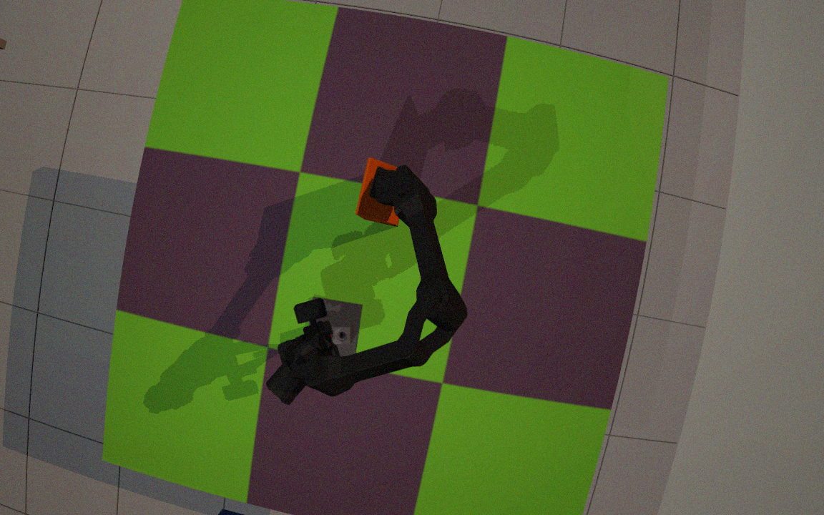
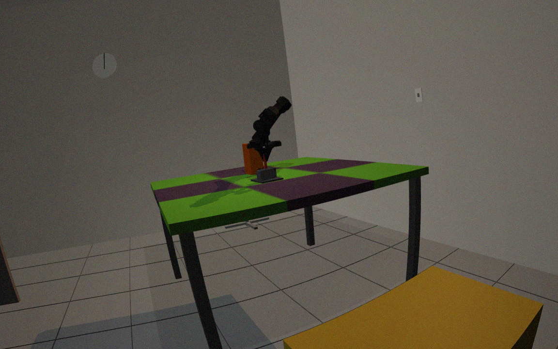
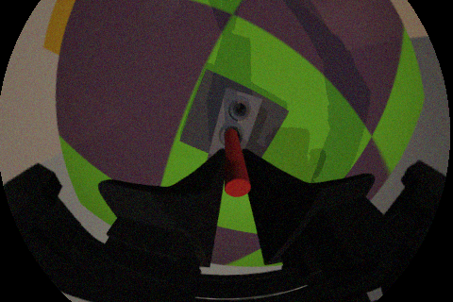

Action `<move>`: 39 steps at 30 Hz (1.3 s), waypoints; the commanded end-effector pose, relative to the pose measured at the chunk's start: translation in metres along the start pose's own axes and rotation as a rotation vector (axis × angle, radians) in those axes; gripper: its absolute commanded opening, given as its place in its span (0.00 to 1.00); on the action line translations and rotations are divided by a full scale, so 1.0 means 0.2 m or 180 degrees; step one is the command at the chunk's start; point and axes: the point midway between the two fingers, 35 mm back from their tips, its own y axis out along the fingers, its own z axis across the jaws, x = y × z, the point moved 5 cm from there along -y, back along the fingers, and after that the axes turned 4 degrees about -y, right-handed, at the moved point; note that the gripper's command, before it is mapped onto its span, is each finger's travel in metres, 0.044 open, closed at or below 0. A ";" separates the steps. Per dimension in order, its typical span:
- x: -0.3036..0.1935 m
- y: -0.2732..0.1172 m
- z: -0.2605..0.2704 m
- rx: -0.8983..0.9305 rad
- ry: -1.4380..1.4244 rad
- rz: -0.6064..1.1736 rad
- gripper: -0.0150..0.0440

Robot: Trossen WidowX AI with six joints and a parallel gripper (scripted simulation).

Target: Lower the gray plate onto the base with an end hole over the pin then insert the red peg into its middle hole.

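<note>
Red peg (image 2: 265, 161) (image 3: 236, 165), slim, round-ended, gripped near gray plate (image 1: 345, 332) (image 2: 266, 174) (image 3: 254, 104).

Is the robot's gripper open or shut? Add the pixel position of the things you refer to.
Shut: the gripper (image 1: 330, 339) (image 2: 265, 158) (image 3: 233, 154) has its fingers closed on the red peg (image 2: 265, 164) (image 3: 236, 165).
</note>
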 end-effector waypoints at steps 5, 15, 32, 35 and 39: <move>0.00 0.00 0.00 0.0000 0.0000 0.0000 0.25; 0.00 0.00 0.00 0.0000 0.0000 0.0000 0.48; 0.00 -0.02 -0.01 0.0008 0.0029 0.0011 0.51; 0.00 -0.03 -0.01 0.0008 0.0030 0.0011 0.51; 0.00 -0.05 -0.01 0.0008 0.0030 0.0011 0.51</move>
